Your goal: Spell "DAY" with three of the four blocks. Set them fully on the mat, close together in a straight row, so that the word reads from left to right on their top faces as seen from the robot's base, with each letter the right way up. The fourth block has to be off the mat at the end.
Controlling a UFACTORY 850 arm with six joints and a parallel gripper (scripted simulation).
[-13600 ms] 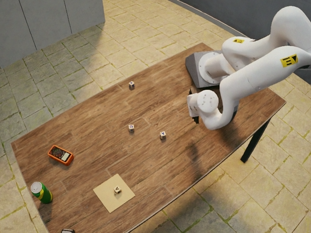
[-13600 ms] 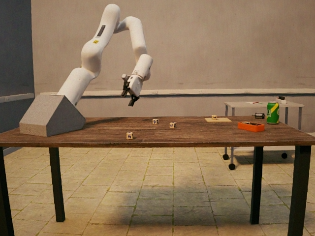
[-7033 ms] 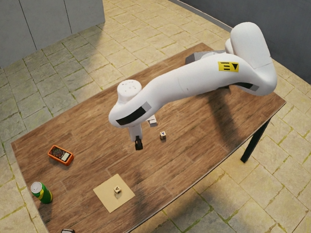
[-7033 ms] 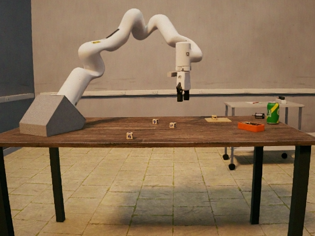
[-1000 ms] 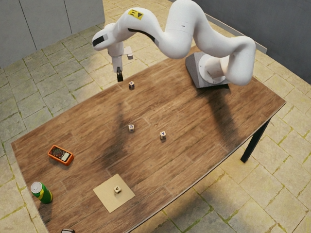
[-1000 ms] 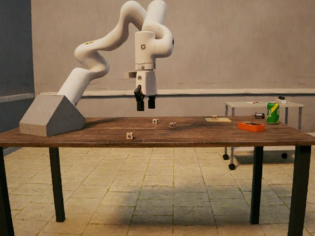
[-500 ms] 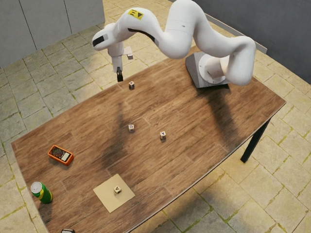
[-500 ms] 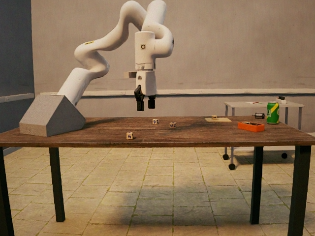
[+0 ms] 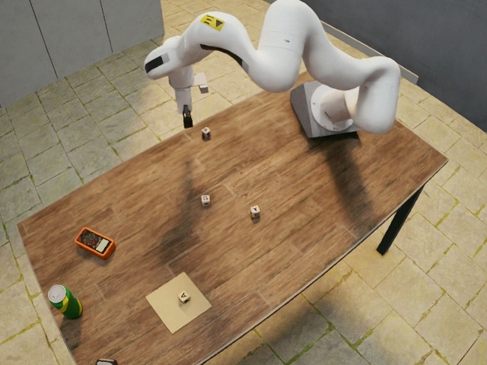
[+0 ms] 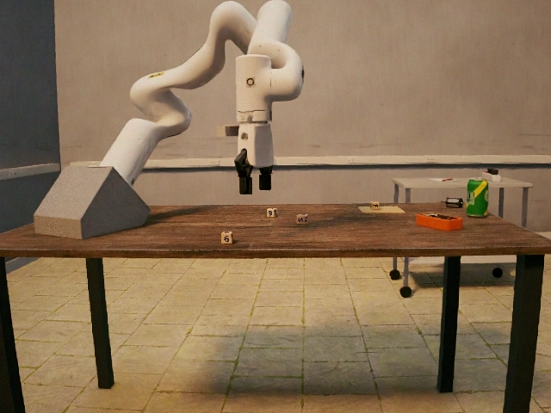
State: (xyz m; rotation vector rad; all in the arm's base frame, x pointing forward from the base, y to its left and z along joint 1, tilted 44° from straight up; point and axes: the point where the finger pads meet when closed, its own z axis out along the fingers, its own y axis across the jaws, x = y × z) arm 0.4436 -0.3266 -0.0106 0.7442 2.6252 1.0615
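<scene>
A tan mat (image 9: 163, 310) (image 10: 391, 209) lies near the end of the table far from the robot's base. One block (image 9: 183, 296) (image 10: 374, 205) with an A on top sits on it. A block with a G on top (image 9: 205, 199) (image 10: 302, 218) and another block (image 9: 254, 211) (image 10: 271, 212) stand mid-table. A fourth block (image 9: 205, 132) (image 10: 226, 237) stands near the table's long edge; I cannot read its top letter. My gripper (image 9: 187, 122) (image 10: 255, 188) is open and empty. It hangs well above the table, close beside that fourth block.
An orange multimeter (image 9: 95, 242) (image 10: 438, 220) and a green can (image 9: 65, 301) (image 10: 477, 196) stand at the far end beyond the mat. A small dark object (image 9: 106, 361) (image 10: 454, 202) lies at that end's edge. The grey base wedge (image 9: 303, 106) (image 10: 89, 202) fills the other end.
</scene>
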